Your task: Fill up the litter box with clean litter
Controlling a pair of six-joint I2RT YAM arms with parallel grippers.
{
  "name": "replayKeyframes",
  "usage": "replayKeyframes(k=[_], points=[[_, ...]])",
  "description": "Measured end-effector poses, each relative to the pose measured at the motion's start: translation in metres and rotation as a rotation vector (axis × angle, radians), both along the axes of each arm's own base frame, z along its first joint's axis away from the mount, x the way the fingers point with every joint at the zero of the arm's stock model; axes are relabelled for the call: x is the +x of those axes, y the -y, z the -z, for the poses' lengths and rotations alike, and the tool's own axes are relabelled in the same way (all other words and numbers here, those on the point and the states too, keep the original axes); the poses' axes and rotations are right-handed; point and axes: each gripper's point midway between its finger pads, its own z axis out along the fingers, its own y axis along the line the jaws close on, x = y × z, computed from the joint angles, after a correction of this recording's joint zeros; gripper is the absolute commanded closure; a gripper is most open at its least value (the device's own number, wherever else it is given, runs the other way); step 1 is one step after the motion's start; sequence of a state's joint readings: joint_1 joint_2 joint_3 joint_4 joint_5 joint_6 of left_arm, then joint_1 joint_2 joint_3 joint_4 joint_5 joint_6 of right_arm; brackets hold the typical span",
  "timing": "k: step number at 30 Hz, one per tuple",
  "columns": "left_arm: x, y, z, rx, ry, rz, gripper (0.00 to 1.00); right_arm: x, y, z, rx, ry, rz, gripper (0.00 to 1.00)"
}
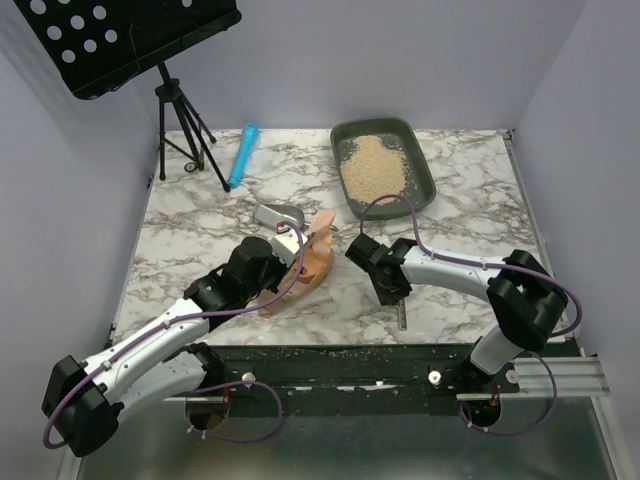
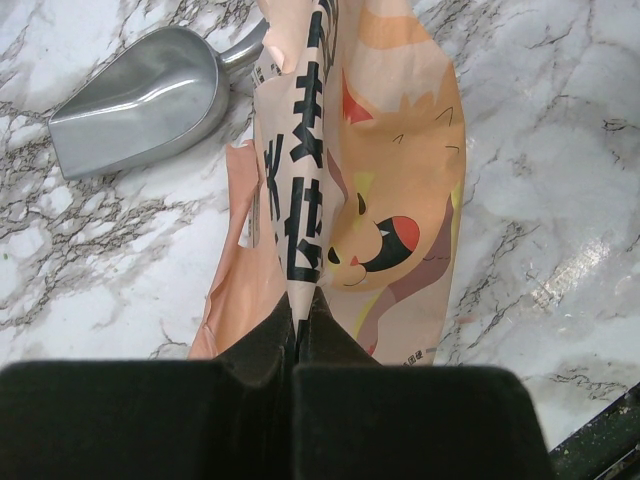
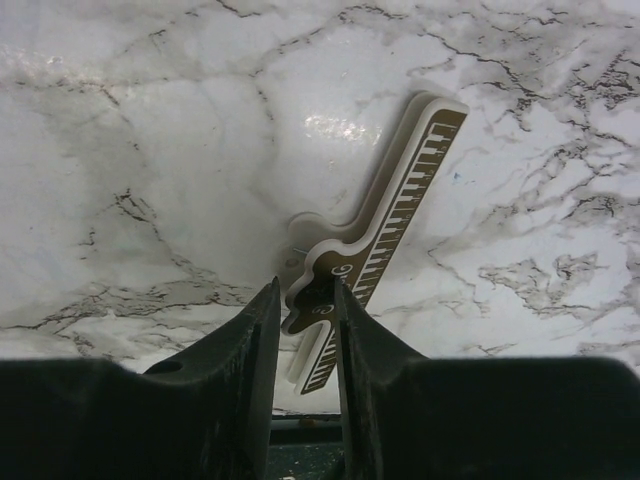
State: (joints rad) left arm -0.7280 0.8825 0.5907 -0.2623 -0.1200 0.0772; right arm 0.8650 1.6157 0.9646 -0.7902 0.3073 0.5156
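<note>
Left gripper [image 2: 300, 318] is clamped tight on a fold of the orange bag [image 2: 395, 190] at mid-table. The bag is slack and looks emptied, but it is likely held pinched shut so a clip can seal it. The metal scoop [image 2: 140, 105] lies just beside it, toward the far edge. The right gripper [image 3: 305, 290] is low near the front edge, its jaws at the grip tabs in the middle part of a brown piano-key bag clip; pinched or only bracketing, cannot tell. The litter box [image 1: 424, 165] sits at the far edge, right of middle. Its long axis runs near-to-far, near end skewed slightly right, with clean litter [image 1: 372, 170] piled along it.
</note>
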Motion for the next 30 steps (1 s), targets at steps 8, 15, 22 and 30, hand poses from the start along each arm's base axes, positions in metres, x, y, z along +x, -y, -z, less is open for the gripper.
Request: replayKeyframes(k=[8,15,22,30], points=[[0.000,0.000,0.000,0.001,0.000,0.000,1.00,0.003,0.004,-0.001,-0.022,0.020,0.005,0.98],[0.000,0.000,0.000,0.001,0.000,0.000,1.00,0.005,0.005,-0.002,-0.028,0.037,0.008,1.00],[0.000,0.000,0.000,0.004,0.002,0.004,1.00,0.015,0.010,-0.016,-0.034,0.112,0.021,1.00],[0.000,0.000,0.000,0.008,0.005,0.009,1.00,0.021,0.021,-0.025,-0.037,0.161,0.048,1.00]])
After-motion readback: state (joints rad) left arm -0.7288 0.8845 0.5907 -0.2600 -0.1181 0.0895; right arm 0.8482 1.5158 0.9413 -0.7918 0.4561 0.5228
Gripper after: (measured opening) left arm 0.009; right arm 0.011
